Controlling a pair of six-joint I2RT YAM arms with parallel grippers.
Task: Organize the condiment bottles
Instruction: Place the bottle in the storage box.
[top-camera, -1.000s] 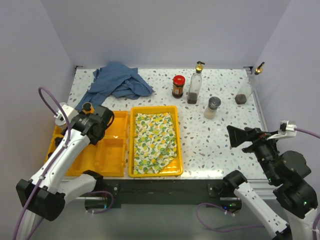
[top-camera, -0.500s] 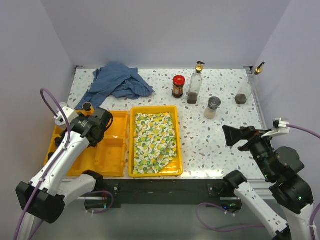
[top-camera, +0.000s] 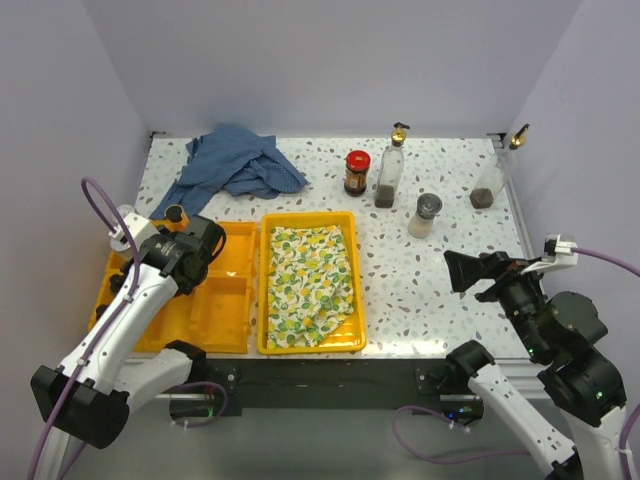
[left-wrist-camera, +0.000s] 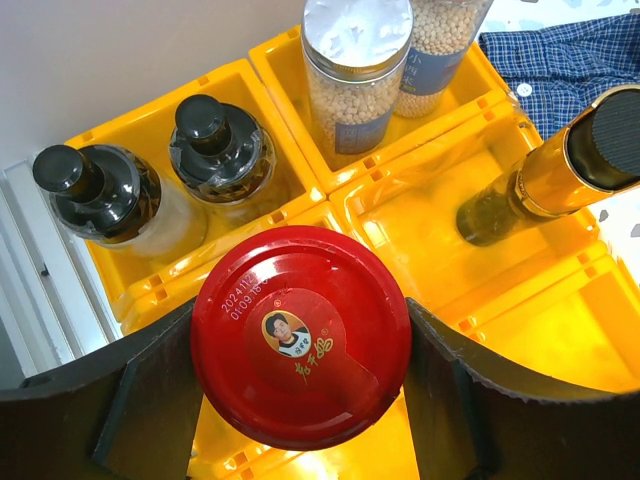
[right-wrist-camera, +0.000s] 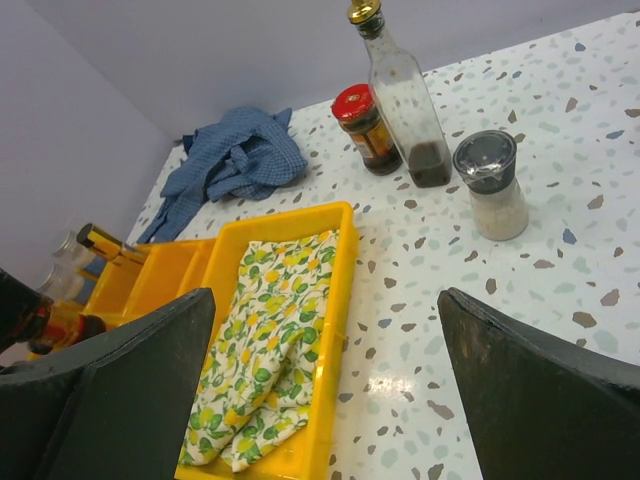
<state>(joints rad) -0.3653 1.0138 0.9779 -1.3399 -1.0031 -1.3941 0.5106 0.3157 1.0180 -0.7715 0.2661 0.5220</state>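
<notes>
Yellow throughout on the trays (top-camera: 240, 255). White cloth (top-camera: 305, 285) printed with yellow lemons and green leaves. Blue rag (top-camera: 235, 165) in a fine check. White bench (top-camera: 420, 285) flecked grey and brown. Red lid with gold lettering and a small portrait on the gripped jar (left-wrist-camera: 300, 335), black fingers (left-wrist-camera: 150, 400) either side. Black-capped clear bottles (left-wrist-camera: 215, 150). Gold neck on a dark bottle (left-wrist-camera: 488, 210). Grey-topped shaker (top-camera: 425, 215), white inside. Red-lidded dark far jar (top-camera: 357, 172).
</notes>
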